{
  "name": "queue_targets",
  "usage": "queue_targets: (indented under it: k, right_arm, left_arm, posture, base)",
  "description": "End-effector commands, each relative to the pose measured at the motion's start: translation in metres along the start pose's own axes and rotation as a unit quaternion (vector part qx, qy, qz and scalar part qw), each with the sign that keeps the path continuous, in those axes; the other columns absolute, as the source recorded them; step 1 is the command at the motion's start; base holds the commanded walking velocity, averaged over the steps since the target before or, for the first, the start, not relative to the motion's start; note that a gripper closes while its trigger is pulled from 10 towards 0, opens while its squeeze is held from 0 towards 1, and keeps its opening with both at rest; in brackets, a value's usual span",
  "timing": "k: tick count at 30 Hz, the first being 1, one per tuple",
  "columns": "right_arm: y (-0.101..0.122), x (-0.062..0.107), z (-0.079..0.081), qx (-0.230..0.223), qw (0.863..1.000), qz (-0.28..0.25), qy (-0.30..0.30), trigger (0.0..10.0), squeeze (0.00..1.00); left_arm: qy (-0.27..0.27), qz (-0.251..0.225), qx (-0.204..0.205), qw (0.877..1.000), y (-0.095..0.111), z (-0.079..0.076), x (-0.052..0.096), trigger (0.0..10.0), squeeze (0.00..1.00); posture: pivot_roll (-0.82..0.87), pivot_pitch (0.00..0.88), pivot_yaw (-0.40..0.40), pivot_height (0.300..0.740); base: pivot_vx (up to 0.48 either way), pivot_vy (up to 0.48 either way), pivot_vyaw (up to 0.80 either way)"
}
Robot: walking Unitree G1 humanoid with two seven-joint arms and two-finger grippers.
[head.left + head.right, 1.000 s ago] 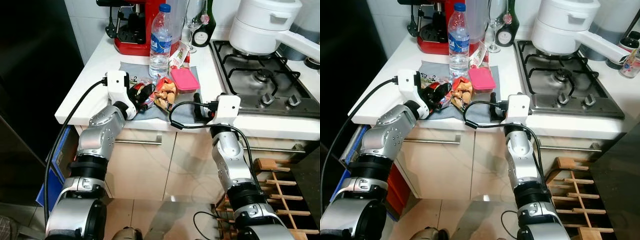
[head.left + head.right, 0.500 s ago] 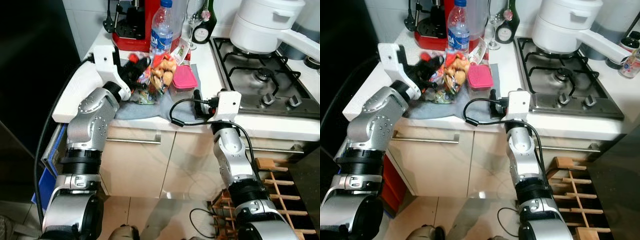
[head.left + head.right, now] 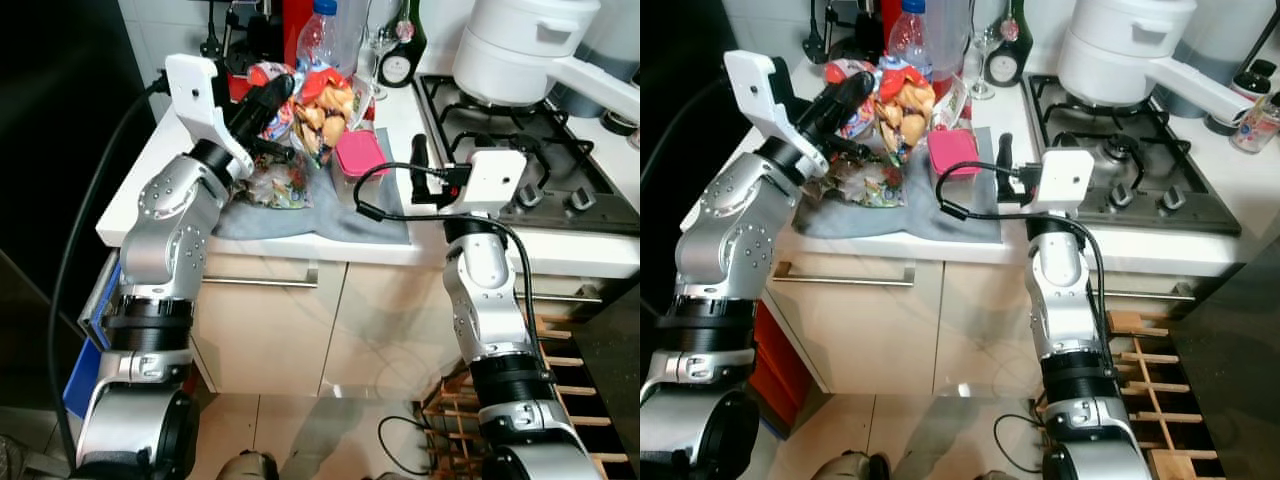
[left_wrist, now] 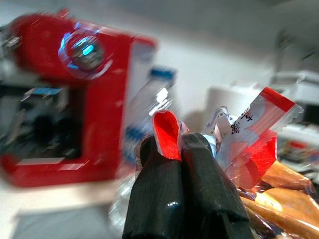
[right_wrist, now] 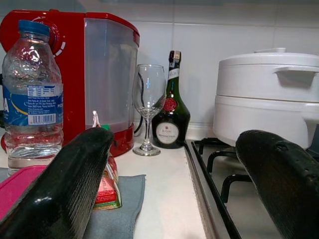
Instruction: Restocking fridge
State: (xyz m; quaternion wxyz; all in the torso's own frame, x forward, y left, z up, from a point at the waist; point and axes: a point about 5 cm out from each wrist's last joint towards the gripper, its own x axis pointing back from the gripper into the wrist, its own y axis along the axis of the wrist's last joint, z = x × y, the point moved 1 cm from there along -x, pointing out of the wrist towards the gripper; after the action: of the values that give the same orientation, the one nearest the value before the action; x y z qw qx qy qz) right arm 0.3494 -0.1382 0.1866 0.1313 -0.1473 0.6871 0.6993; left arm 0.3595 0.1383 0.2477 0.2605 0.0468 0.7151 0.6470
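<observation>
Left eye view: left gripper (image 3: 281,88) clenching snack bag (image 3: 318,105), now lifting it off grey cloth (image 3: 330,205) on surface; fridge carry starting. Right gripper (image 3: 418,152) hovering, jaws released.

Close view along the left gripper (image 4: 178,142), its two black fingers (image 4: 154,194) pressed together on the red crimped edge of a snack bag (image 4: 249,144). The bag is clear and red, with golden-brown snack pieces (image 4: 284,191) showing beside the fingers. Behind, blurred, stands a red coffee machine (image 4: 84,94) with a round chrome dial lit blue. Next to it is a clear water bottle (image 4: 149,109) with a blue label, against a pale wall
</observation>
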Motion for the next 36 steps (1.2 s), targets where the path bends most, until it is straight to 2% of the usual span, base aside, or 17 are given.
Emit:
queue_targets:
  k: [1,2,3,4,5,8,11,18,22,27,36]
  right_arm:
    - [0.003,-0.002,-0.003,-0.006,1.000,-0.003,-0.011,10.0,0.00]
    - [0.002,-0.001,-0.003,-0.007,1.000,0.000,-0.013,10.0,0.00]
    - [0.003,0.001,-0.001,-0.009,1.000,-0.002,-0.018,10.0,0.00]
    - [0.003,0.001,-0.001,-0.009,1.000,-0.002,-0.018,10.0,0.00]
    - [0.006,0.001,0.000,-0.010,1.000,-0.008,-0.019,10.0,0.00]
    - [0.011,0.001,0.002,-0.012,1.000,-0.018,-0.018,10.0,0.00]
    - [0.017,-0.002,0.011,-0.003,0.999,-0.034,0.010,10.0,0.00]
    - [0.012,-0.007,0.015,-0.013,1.000,-0.017,0.013,10.0,0.00]
    - [0.006,-0.006,0.012,-0.017,1.000,-0.002,0.007,10.0,0.00]
    - [-0.008,-0.001,0.008,-0.020,0.999,0.027,-0.004,10.0,0.00]
    - [-0.016,0.004,0.001,-0.025,0.998,0.040,-0.037,10.0,0.00]
  left_arm:
    - [0.009,-0.004,-0.018,1.000,0.003,0.002,0.000,0.0,0.00]
    - [0.013,-0.001,-0.022,1.000,0.001,0.003,0.001,0.0,0.00]
    - [0.035,0.005,-0.033,0.999,-0.004,0.006,0.003,1.6,0.00]
    - [0.035,0.005,-0.033,0.999,-0.004,0.006,0.003,1.6,0.00]
    - [0.050,0.004,-0.039,0.998,-0.005,0.008,0.003,9.8,0.00]
    - [0.071,-0.001,-0.047,0.996,-0.003,0.011,0.004,10.0,0.00]
    - [0.080,-0.026,-0.069,0.994,0.006,0.011,0.003,10.0,0.00]
    - [0.099,-0.042,-0.114,0.988,0.011,0.012,0.002,10.0,0.00]
    - [0.096,-0.040,-0.142,0.984,0.009,0.010,0.001,10.0,0.00]
    - [0.097,-0.040,-0.152,0.983,0.008,0.011,0.000,10.0,0.00]
    - [0.071,-0.031,-0.175,0.982,0.007,0.009,-0.002,10.0,0.00]
  posture:
    - [0.04,0.000,-0.009,0.740]
    - [0.04,0.000,-0.009,0.740]
    - [0.04,0.000,-0.014,0.740]
    - [0.04,0.000,-0.014,0.740]
    - [0.05,0.000,-0.018,0.740]
    - [0.06,0.000,-0.026,0.740]
    - [0.07,0.000,-0.038,0.740]
    - [0.07,0.000,-0.051,0.740]
    - [0.07,0.000,-0.049,0.740]
    - [0.06,0.000,-0.039,0.740]
    - [0.06,0.000,0.002,0.740]
  base:
    - [0.000,0.000,0.00]
    - [0.000,0.000,0.00]
    - [0.000,0.000,0.00]
    - [0.000,0.000,0.00]
    - [0.000,0.000,0.00]
    - [0.000,0.000,0.00]
    - [0.000,0.000,0.00]
    - [0.000,0.000,0.00]
    - [-0.292,0.000,0.00]
    - [-0.322,0.000,0.00]
    - [-0.312,0.000,0.00]
